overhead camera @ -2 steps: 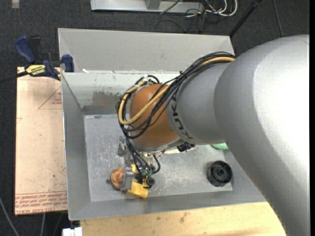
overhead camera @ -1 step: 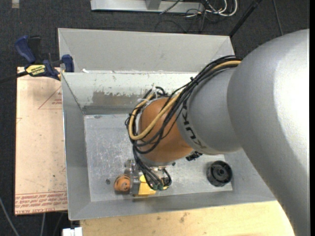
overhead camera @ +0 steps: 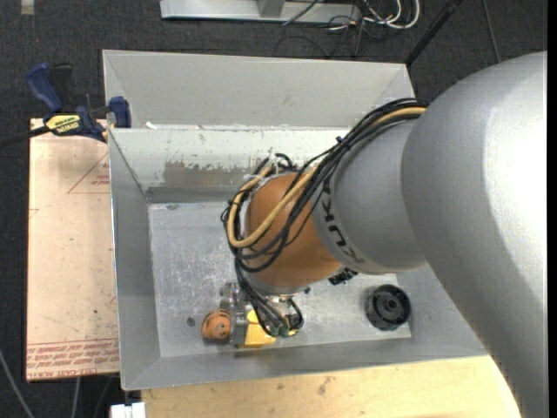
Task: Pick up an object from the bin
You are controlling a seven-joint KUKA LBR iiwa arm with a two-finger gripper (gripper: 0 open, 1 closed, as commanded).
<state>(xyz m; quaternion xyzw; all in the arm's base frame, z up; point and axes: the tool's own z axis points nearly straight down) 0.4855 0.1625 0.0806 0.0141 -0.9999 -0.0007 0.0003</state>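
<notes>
Starting at the left, the bin (overhead camera: 130, 259) floor is bare. Then there's a small brown ball (overhead camera: 214, 326) near the front wall, and just beside it my gripper (overhead camera: 250, 319) sits low over a yellow piece (overhead camera: 256, 339). Cables crowd it, so I can't tell whether it's open or closed. To do this well I'd take one thing only: centre on the yellow piece, close gently, and lift straight up, clear of the ball and the front wall. Far right, a black disc (overhead camera: 386, 308) lies well apart.
</notes>
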